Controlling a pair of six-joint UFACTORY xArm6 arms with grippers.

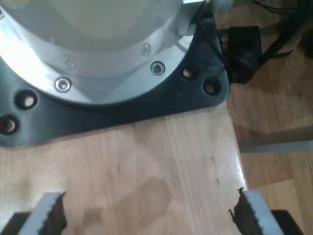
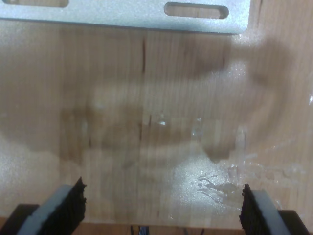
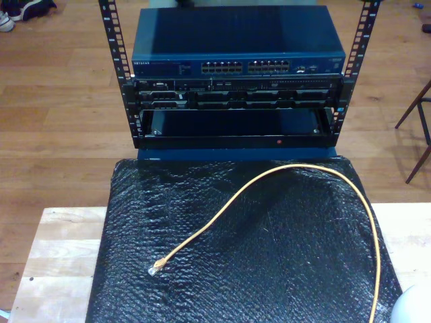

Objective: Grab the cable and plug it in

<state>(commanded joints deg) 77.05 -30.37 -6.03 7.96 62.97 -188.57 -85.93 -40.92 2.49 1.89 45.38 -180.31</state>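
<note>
The yellow-orange cable lies in a wide loop on a black mat in the exterior view. Its small clear plug rests on the mat toward that view's lower left. Behind the mat stands a rack with a blue network switch showing rows of ports. My first gripper is open over bare wooden tabletop, close to a round silver arm base on a black plate. My second gripper is open over bare wood, facing a slotted metal bracket. Nothing sits between either pair of fingers.
The rack's black uprights flank the switch, with darker units and an open bay below it. Light wooden table shows beside the mat. A chair leg stands at the exterior view's right. Black cabling and a connector sit beside the arm base.
</note>
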